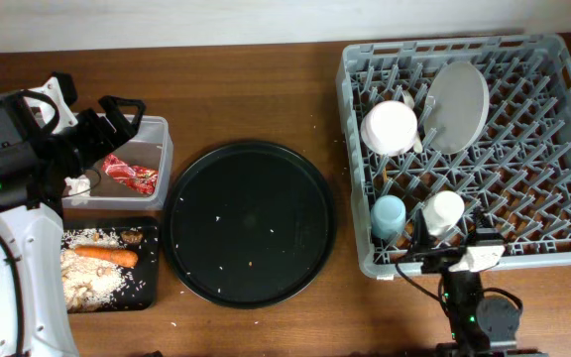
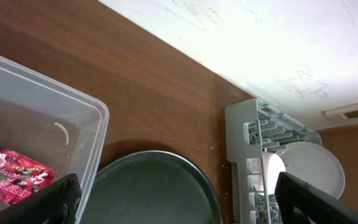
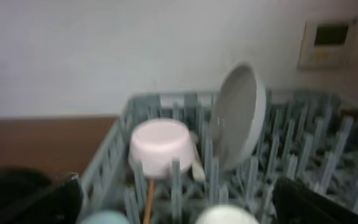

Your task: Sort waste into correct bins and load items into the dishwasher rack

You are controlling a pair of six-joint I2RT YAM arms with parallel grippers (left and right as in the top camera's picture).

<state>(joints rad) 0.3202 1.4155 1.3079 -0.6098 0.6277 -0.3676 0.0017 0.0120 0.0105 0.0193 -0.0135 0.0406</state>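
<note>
The clear tub [image 1: 157, 134] holds the red wrapper [image 1: 132, 175], which also shows in the left wrist view [image 2: 11, 174]. The black tray [image 1: 150, 288] holds the carrot [image 1: 107, 255], rice scraps [image 1: 89, 283] and a brown lump [image 1: 132, 236]. The dishwasher rack [image 1: 523, 208] holds the white bowl [image 1: 390, 127], the plate [image 1: 456, 107], the blue cup [image 1: 389, 215] and the cream cup [image 1: 443, 210]. A wooden stick [image 3: 149, 199] stands below the bowl [image 3: 160, 146]. My left gripper [image 1: 117, 117] is open and empty above the tub's far edge. My right gripper [image 1: 446, 260] is open and empty at the rack's near edge.
The large round black tray [image 1: 249, 223] lies between the bins and the rack, with a few rice grains on it. My left arm covers the tub's left end, where something white is partly hidden. A wall runs along the table's far edge.
</note>
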